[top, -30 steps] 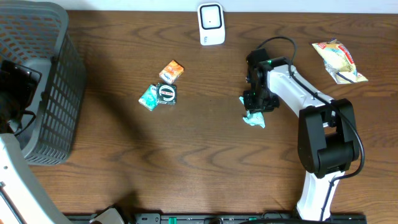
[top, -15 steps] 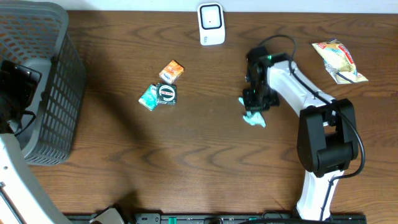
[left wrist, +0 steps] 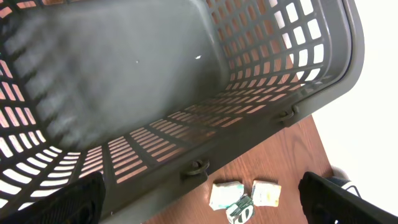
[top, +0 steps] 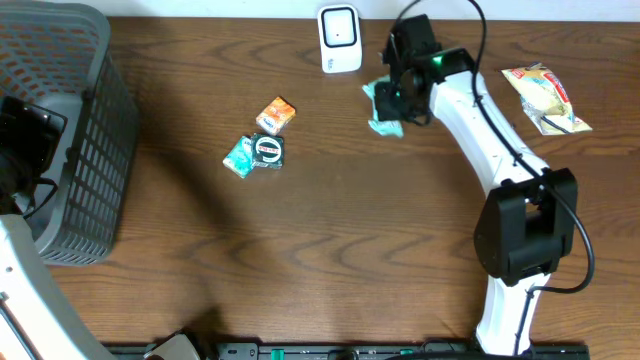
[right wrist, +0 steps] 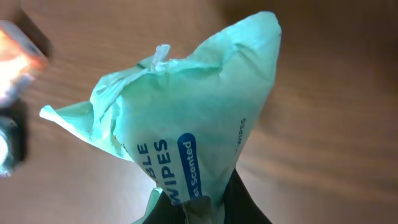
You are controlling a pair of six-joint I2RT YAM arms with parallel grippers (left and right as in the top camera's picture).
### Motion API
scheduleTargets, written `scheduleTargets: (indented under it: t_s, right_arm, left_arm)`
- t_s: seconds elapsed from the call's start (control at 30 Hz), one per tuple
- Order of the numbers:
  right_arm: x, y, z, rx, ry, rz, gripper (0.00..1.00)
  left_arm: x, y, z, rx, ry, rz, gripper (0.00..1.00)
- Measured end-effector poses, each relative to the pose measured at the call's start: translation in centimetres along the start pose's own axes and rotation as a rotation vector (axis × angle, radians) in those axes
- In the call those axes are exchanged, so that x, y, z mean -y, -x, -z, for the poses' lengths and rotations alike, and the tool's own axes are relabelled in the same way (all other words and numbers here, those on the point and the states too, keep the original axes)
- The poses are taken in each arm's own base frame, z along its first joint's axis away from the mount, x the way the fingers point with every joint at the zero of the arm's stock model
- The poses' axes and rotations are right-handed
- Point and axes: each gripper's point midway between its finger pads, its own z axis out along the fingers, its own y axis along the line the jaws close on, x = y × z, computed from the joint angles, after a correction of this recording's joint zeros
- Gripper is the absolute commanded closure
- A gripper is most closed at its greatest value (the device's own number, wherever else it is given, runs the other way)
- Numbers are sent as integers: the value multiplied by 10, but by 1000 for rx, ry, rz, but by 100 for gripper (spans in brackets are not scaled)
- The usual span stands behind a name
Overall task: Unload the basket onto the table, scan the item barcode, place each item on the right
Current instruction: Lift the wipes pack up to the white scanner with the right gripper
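Wipes packet (right wrist: 186,130), pale green, blue label reading "WIPES" and "Scented", pinched at one end by the right gripper (right wrist: 199,211), jaws clamped tight on it, the rest of the packet sticking out crumpled past the fingertips. Overhead: same packet (top: 382,108) sits just right of and slightly nearer than the white scanner (top: 339,38) at the far table edge, close but not touching; the packet is lifted off the wood. Right gripper (top: 398,92) is over it, the arm stretched out from its base at the near right. Brown wooden table (top: 320,260). Mid-table, well left of the wipes: orange packet (top: 277,114), teal packet (top: 238,157) and dark packet with a round white mark (top: 268,150), the last two touching. Yellow snack bag (top: 545,97) lies at far right. Grey mesh basket (top: 70,130) is at far left; left gripper (left wrist: 199,202) is above its rim, fingers (left wrist: 56,202) spread wide, holding nothing, basket's inside (left wrist: 249,93), rim and some table in its view.
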Motion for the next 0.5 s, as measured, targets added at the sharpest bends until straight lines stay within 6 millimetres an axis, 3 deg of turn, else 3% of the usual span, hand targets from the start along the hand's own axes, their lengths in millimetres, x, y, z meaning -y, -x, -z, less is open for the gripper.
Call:
scheduleTargets:
  t_s: [0.23,0.33,0.4,0.5]
  right_arm:
    - [-38,38,6,168,52,77,99]
    - [-47,64,16,276,76,87,99]
    - [-53,96,30,412,94,96,99]
    - [-55,127,46,554,86,95,99]
  left_arm:
    - [0,0,0,0,0,0,2]
    - [0,0,0,1,0,0,2]
    - [0,0,0,0,0,0,3]
    - [0,0,0,0,0,0,2]
